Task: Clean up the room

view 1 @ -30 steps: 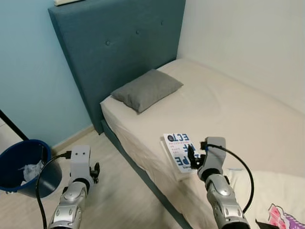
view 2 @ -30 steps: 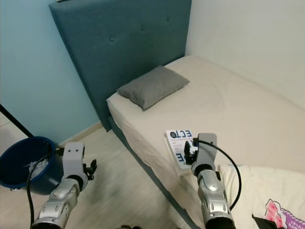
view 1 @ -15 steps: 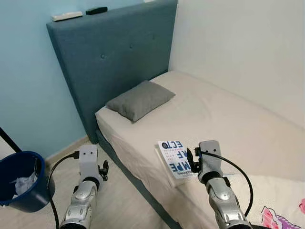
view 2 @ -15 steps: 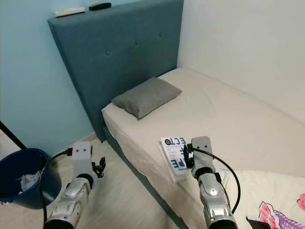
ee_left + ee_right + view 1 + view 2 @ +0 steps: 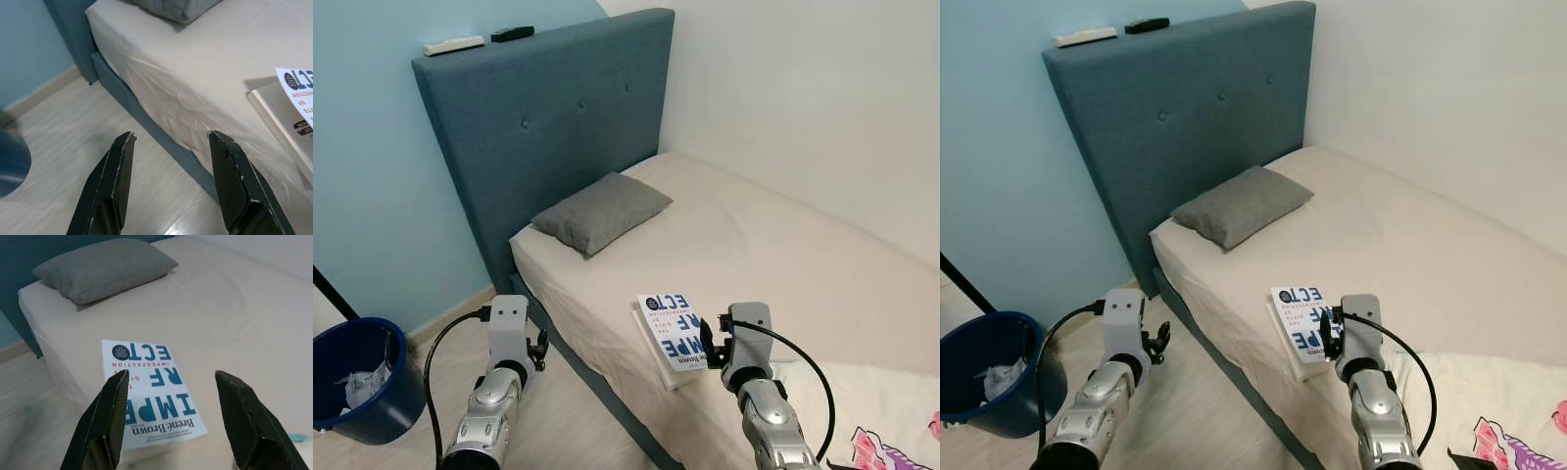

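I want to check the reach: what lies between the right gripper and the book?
Nothing: in the right wrist view the open right gripper hangs short of the book on the bed, with no thing in between.

The book [image 5: 293, 115] gets chopped off by the left wrist frame's edge, and the bin [image 5: 11, 159] there is just blur (contents unreadable).

Grey pillow [image 5: 602, 211] — teal headboard [image 5: 538, 127]

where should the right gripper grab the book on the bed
Take the book by its near edge, the one at the mattress side, coming in low from the floor side. It lies flat, so that edge probably offers the only purchase. The right gripper is open, facing it.
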Controlling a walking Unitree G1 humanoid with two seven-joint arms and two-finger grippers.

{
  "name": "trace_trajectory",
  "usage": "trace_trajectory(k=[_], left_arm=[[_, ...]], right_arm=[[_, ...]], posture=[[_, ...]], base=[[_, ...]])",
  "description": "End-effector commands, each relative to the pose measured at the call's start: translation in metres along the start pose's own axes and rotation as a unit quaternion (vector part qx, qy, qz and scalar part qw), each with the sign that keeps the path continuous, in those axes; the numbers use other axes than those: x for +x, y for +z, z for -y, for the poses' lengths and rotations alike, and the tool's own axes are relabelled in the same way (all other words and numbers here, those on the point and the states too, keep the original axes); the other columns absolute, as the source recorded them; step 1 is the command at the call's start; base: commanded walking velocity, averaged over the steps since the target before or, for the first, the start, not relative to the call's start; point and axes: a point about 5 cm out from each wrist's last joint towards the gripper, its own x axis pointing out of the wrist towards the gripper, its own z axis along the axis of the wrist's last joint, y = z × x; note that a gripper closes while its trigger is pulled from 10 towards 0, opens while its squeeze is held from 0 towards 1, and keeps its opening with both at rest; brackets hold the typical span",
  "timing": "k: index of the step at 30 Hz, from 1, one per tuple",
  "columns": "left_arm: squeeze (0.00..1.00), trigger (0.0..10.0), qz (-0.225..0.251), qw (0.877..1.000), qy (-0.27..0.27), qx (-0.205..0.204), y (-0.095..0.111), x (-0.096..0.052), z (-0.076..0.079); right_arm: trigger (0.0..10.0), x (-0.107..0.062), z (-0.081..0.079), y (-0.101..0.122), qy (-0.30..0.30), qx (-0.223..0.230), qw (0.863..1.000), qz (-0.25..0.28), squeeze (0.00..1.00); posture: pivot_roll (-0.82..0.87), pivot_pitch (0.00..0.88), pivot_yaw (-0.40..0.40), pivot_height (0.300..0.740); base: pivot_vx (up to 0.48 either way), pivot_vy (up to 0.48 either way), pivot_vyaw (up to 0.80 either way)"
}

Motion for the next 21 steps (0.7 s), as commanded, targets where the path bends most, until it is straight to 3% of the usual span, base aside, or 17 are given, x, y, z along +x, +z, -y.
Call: trace_trajectory(k=[1,8,12,21], left_arm=[[0.00,10.0,-0.011,1.000,-0.007,0.010,-0.006,-0.001,0.001],[0.00,10.0,-0.015,0.999,-0.025,0.040,-0.011,-0.004,0.002],[0.00,10.0,-0.010,0.999,-0.013,0.032,-0.013,-0.006,-0.001],[0.00,10.0,-0.007,1.000,-0.009,0.027,-0.009,-0.005,0.002]], right_arm=[[10.0,-0.004,-0.003,-0.009,0.002,0.007,1.000,-0.021,0.00],[10.0,-0.012,-0.010,-0.019,0.004,0.015,0.999,-0.034,0.00],[10.0,-0.015,-0.011,-0.018,0.006,0.011,1.000,-0.028,0.00],[10.0,-0.006,-0.003,-0.009,0.010,0.005,1.000,-0.022,0.00]], posture=[[0.01,0.084,0.007,0.740],[0.01,0.145,0.015,0.740],[0.00,0.164,0.014,0.740],[0.00,0.154,-0.015,0.740]], base=[[0.000,0.000,0.00],[0.000,0.000,0.00],[0.000,0.000,0.00],[0.000,0.000,0.00]])
